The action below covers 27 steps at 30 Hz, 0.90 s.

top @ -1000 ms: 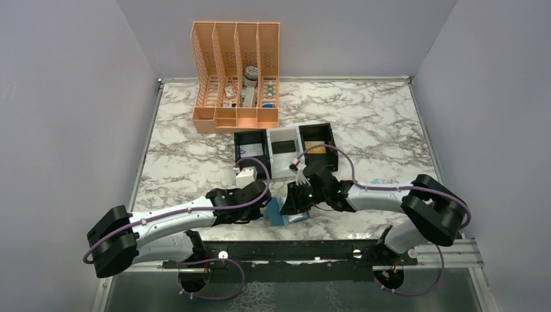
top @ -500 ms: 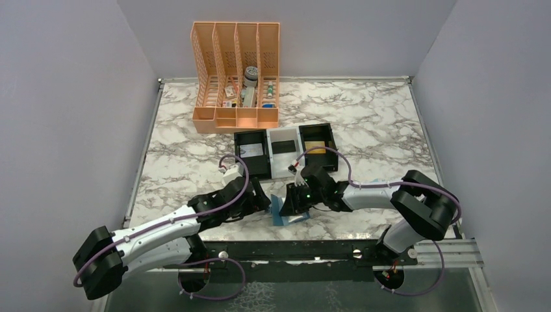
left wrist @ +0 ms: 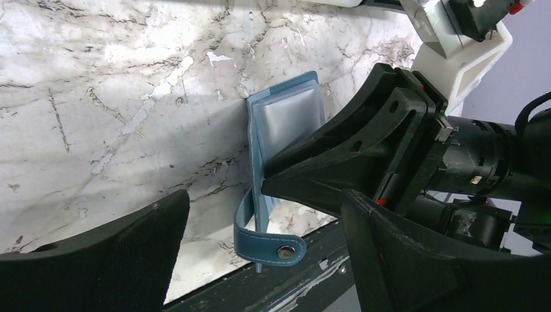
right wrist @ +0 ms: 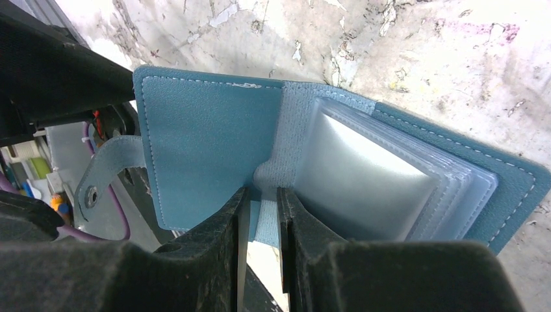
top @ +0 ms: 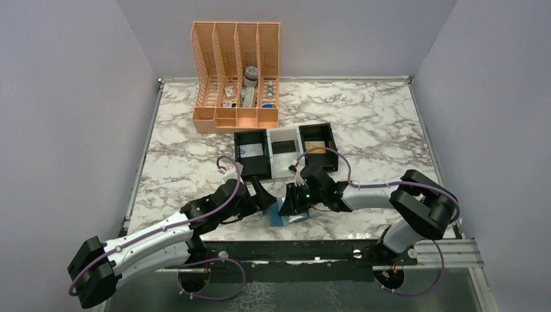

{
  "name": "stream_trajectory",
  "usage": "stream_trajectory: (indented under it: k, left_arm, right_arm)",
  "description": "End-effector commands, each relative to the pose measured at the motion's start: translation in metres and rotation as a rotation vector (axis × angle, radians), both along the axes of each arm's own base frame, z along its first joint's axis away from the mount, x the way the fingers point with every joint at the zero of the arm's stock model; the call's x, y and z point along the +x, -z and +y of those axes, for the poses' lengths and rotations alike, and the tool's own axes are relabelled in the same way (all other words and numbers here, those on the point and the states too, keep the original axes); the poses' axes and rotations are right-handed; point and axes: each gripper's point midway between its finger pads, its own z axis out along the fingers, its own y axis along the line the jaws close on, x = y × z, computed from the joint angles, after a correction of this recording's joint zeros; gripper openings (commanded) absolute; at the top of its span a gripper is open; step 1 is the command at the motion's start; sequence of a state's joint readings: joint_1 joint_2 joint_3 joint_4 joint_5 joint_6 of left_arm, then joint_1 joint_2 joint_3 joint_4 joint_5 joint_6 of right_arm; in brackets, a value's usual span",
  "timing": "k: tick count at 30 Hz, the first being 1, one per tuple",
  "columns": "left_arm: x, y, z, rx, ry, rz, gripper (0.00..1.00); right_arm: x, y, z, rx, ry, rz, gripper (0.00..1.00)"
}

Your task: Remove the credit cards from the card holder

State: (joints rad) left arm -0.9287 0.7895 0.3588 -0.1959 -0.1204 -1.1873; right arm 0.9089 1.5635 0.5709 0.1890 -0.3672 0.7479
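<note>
The right gripper (right wrist: 261, 200) was pinched narrow on the centre fold of the card holder (right wrist: 201, 149), pinning it open on the marble-patterned table (left wrist: 97, 97). In the overhead view the holder lay low in the centre of the frame, below the three-compartment tray (top: 284, 132). The left gripper (left wrist: 260, 221) stood wide and held nothing, its pads at the lower corners of its own view, aimed at the holder.

I judged this the bracing step: one claw holding the wallet open while the other lined up to grip its strap-side edge. No credit cards showed clearly in the holder. Whether the stacked sleeves (right wrist: 370, 175) still held any I could not tell.

The holder was matt blue leather-like material with pale stitching along its edges. A limp strap (left wrist: 269, 246) ended in a metal snap. The sleeves were clear, glossy plastic, layered and slightly bulged.

A later move likely called for a thin fingertip eased into a sleeve mouth. A light, square pinch would be needed, since slick plastic may let the card slip or the sleeve lift with it.
</note>
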Motion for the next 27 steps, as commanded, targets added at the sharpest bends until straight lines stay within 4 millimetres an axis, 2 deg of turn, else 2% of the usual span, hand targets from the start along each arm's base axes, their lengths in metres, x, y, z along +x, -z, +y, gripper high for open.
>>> stream_trajectory:
  k: [1, 6, 10, 14, 18, 23, 27]
  left_arm:
    - [0.000, 0.003, 0.002, 0.005, -0.010, 0.009, 0.87]
    - [-0.005, 0.017, -0.010, -0.006, 0.046, 0.044, 0.77]
    - [-0.002, 0.022, -0.010, 0.013, 0.031, 0.049, 0.69]
    - [-0.001, 0.028, -0.002, 0.063, 0.007, 0.061, 0.52]
    - [-0.001, 0.030, -0.001, 0.071, 0.017, 0.052, 0.37]
    - [0.001, 0.026, -0.011, -0.004, 0.044, 0.011, 0.21]
    - [0.003, 0.024, -0.008, 0.029, 0.051, 0.002, 0.14]
  right_arm:
    - [0.001, 0.012, -0.005, -0.038, 0.030, 0.002, 0.23]
    - [0.002, 0.006, -0.003, -0.022, 0.035, 0.002, 0.24]
    - [0.004, 0.002, -0.002, -0.019, 0.037, -0.007, 0.24]
    - [0.003, -0.008, 0.001, 0.005, 0.028, -0.011, 0.24]
    - [0.007, -0.028, 0.001, 0.027, 0.041, -0.039, 0.26]
    - [0.019, -0.055, -0.013, 0.013, 0.112, -0.133, 0.33]
    - [0.037, -0.058, -0.041, -0.111, 0.235, -0.207, 0.39]
